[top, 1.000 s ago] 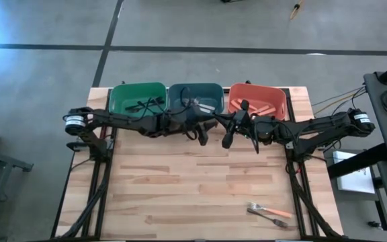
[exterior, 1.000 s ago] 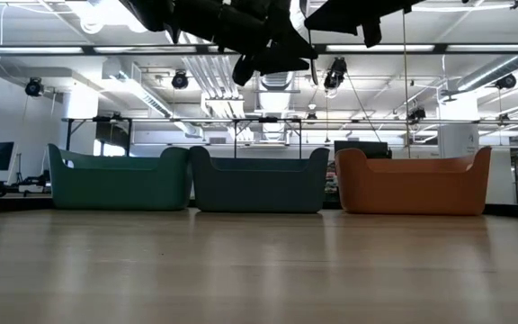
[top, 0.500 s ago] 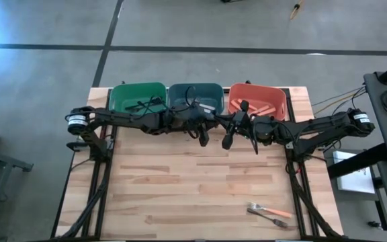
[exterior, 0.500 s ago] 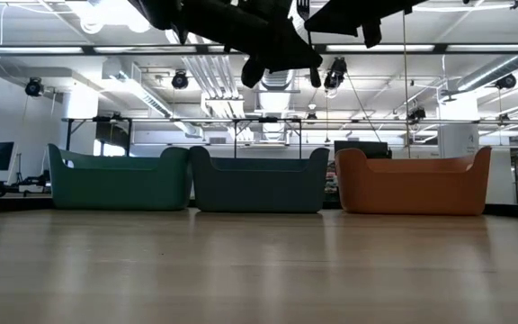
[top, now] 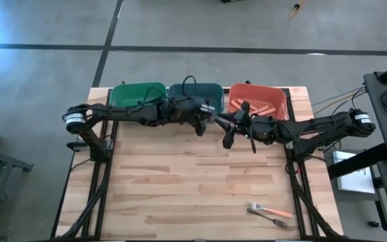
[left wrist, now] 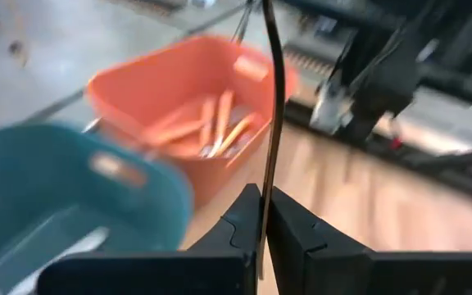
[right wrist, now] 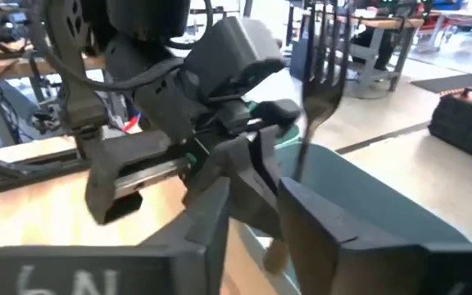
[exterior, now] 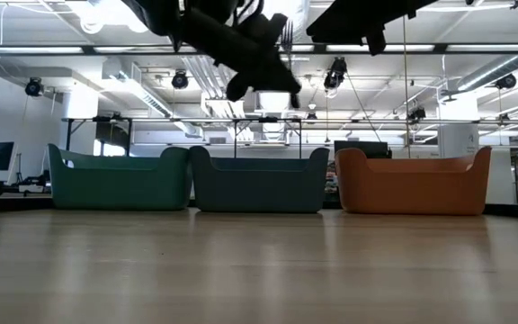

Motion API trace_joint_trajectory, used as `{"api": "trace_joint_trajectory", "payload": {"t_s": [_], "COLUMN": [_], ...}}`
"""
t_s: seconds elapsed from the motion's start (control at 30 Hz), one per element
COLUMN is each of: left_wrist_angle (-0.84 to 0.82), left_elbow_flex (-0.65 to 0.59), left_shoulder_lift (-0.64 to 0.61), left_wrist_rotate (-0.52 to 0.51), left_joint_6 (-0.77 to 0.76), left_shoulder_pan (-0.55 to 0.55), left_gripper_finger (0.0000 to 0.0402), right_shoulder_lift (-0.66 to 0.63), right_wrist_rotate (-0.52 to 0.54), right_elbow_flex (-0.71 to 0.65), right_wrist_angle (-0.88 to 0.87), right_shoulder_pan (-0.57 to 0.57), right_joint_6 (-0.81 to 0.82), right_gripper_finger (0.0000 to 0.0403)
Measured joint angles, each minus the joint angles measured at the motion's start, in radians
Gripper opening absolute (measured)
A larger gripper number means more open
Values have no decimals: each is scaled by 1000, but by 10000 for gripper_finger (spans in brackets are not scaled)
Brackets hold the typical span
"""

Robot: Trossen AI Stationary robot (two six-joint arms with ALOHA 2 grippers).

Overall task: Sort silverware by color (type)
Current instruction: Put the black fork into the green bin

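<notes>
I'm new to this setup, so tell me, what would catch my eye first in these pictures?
A black metal fork stands upright in mid-air between the two arms: the left gripper is shut on it, the right gripper open around it. Just behind sit three plastic tubs, green, teal and orange; two utensils lie at the table's front right corner.

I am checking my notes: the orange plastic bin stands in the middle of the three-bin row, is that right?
No. The teal plastic bin stands in the middle; the orange plastic bin is at one end, as the high view shows.
</notes>
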Motion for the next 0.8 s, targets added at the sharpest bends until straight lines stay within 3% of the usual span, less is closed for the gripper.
{"api": "trace_joint_trajectory", "payload": {"t_s": [0.2,0.43,0.57,0.8], "left_wrist_angle": [-375,-850,-1038,-1186], "left_elbow_flex": [0,-1,-14,-100], "left_shoulder_lift": [-106,-282,-341,-372], "left_wrist_rotate": [-20,-320,-429,-474], "left_joint_6": [89,199,209,210], "left_shoulder_pan": [104,237,308,386], "left_gripper_finger": [0,0,0,0], "right_shoulder_lift": [-74,-156,-167,-153], "right_wrist_rotate": [2,3,2,-203], "right_elbow_flex": [0,0,0,0], "right_wrist_angle": [-183,-500,-627,-804], "right_shoulder_pan": [0,0,0,1], "right_joint_6": [111,321,385,510], "right_gripper_finger": [141,137,125,109]}}
